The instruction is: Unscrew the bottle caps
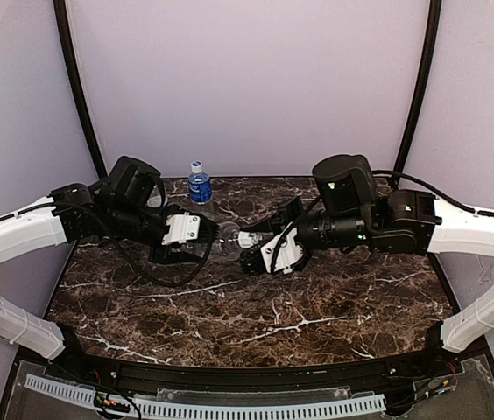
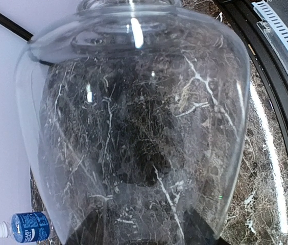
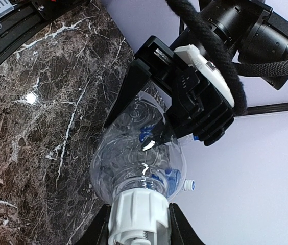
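Observation:
A clear unlabelled bottle (image 1: 222, 238) hangs tilted above the marble, between the two arms. My left gripper (image 1: 208, 237) is shut on its body, which fills the left wrist view (image 2: 134, 117); only the dark fingers (image 2: 89, 230) show at the bottom edge. My right gripper (image 1: 247, 241) is shut on the bottle's white cap (image 3: 138, 213), with a finger (image 3: 99, 230) on each side of it. A second bottle (image 1: 199, 184), with a blue label and a pale cap (image 1: 197, 164), stands upright at the back of the table, apart from both grippers.
The dark marble table (image 1: 256, 306) is bounded by a black rail (image 1: 256, 378) at the near edge and purple walls behind and beside it. The blue-labelled bottle (image 2: 29, 227) stands near the back wall.

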Controlling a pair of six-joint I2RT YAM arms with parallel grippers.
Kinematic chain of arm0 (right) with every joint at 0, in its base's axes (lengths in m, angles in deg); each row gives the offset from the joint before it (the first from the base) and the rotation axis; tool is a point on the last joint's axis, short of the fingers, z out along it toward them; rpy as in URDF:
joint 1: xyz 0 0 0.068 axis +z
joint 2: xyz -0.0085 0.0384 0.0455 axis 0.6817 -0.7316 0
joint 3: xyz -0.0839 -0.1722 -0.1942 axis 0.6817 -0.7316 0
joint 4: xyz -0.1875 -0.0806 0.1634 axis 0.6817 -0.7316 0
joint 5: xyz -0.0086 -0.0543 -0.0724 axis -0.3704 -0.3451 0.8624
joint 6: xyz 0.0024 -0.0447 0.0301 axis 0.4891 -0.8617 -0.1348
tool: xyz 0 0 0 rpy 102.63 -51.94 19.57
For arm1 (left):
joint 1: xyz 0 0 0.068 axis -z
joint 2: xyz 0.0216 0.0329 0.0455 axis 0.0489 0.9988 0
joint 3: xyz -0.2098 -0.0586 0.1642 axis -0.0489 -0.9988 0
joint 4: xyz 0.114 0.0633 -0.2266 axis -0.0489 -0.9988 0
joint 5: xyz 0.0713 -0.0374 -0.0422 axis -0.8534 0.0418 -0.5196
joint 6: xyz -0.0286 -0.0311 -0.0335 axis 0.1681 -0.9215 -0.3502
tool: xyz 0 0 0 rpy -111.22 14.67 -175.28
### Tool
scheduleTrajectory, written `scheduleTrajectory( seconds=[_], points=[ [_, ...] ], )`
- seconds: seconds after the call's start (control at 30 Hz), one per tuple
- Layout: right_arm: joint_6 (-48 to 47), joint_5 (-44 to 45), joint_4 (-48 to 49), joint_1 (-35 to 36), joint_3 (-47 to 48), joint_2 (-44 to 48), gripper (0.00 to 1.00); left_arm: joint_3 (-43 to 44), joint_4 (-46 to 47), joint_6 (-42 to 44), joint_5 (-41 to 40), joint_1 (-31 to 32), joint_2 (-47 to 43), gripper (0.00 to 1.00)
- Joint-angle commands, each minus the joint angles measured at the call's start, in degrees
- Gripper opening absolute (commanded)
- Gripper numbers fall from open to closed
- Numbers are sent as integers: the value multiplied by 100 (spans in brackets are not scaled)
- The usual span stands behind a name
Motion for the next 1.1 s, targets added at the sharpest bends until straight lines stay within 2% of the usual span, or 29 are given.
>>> scheduleTrajectory(
  seconds=[0.0,0.33,0.47,0.6,0.63,0.67,0.7,0.73,0.87,1.0,1.07],
  points=[
    [-38,146,-26,56,89,-163,9,-27,382,-180,132,33,-149,21],
    [46,193,148,61,-20,-84,32,-89,508,-135,27,34,-157,20],
    [118,229,183,56,-28,-53,49,-102,519,-135,13,34,-171,20],
    [281,253,242,57,-55,8,62,-100,530,-134,-17,35,-178,20],
    [371,265,282,57,-56,19,67,-101,534,-133,-20,37,-177,20],
    [516,263,372,54,-55,42,82,-114,565,-137,-57,33,-190,20],
    [721,396,550,56,-52,62,97,-122,595,-139,-80,32,-196,20],
    [1009,511,661,54,-12,80,98,-167,710,-156,-160,38,-205,20],
    [2760,335,740,-81,347,255,98,-397,1412,-199,-674,35,-271,20],
    [4532,-632,790,-405,644,540,99,-664,2376,-109,-1380,35,-292,21],
    [5417,-603,864,-501,801,583,99,-794,2823,-43,-1708,40,-310,21]
  ],
)
